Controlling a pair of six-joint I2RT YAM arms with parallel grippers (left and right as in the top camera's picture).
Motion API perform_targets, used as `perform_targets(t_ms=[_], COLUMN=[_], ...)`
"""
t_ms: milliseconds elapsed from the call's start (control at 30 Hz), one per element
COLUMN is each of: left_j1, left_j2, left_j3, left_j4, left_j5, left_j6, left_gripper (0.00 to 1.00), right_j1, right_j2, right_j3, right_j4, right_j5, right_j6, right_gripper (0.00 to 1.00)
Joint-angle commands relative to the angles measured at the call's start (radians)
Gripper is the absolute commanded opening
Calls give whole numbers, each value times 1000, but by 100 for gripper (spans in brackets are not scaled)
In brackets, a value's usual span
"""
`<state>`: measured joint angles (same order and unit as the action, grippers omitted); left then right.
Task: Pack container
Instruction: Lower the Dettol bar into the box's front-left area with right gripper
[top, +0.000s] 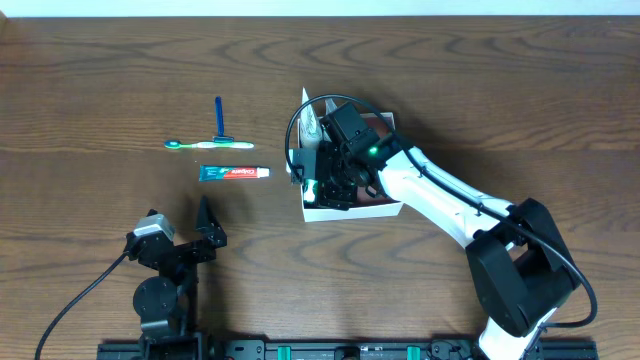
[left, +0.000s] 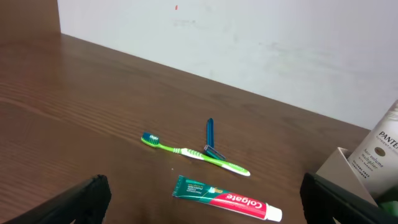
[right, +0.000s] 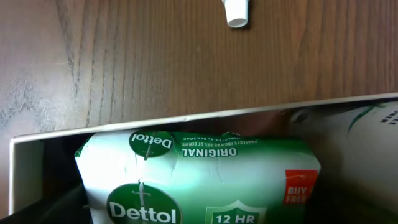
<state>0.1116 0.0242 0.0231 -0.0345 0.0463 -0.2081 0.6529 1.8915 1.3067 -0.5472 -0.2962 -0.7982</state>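
one toothbrush (top: 210, 145), one razor (top: 219, 115), one toothpaste tube (top: 235, 173), one container (top: 350, 214), dettol soap (right: 199, 174) readable only from right wrist, left gripper (left: 203, 186) spread wide, right gripper (top: 325, 180) grip cannot be told

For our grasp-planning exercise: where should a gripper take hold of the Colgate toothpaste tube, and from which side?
Probably mid-body of the toothpaste tube, coming straight down from above, fingers closing across its narrow width. It lies flat on the table, apart from the toothbrush, so both long edges are free.

Razor (left: 210, 134) touches toothbrush (left: 196, 154), toothpaste (left: 227, 198) nearby
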Motion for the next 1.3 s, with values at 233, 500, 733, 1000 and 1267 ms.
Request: perform_targets(t_ms=[233, 500, 733, 1000, 1267], left_j1=[5, 5, 5, 5, 5], left_j2=[0, 0, 0, 0, 0], left_j3=[-19, -19, -19, -19, -19], left_j4=[-32, -32, -32, -32, -32], left_j5=[-5, -5, -5, -5, -5], left_j6=[13, 13, 13, 13, 13], left_gripper=[98, 98, 98, 98, 98], right_j1=[16, 16, 20, 47, 82], right_j2=[24, 24, 24, 24, 23], right_j3=[6, 6, 6, 6, 6], right_j4=[3, 3, 1, -16, -21], right_j5=[-25, -26, -33, -49, -36], right_j6=[-11, -10, 63, 170, 238], right_gripper=[99, 99, 99, 99, 98])
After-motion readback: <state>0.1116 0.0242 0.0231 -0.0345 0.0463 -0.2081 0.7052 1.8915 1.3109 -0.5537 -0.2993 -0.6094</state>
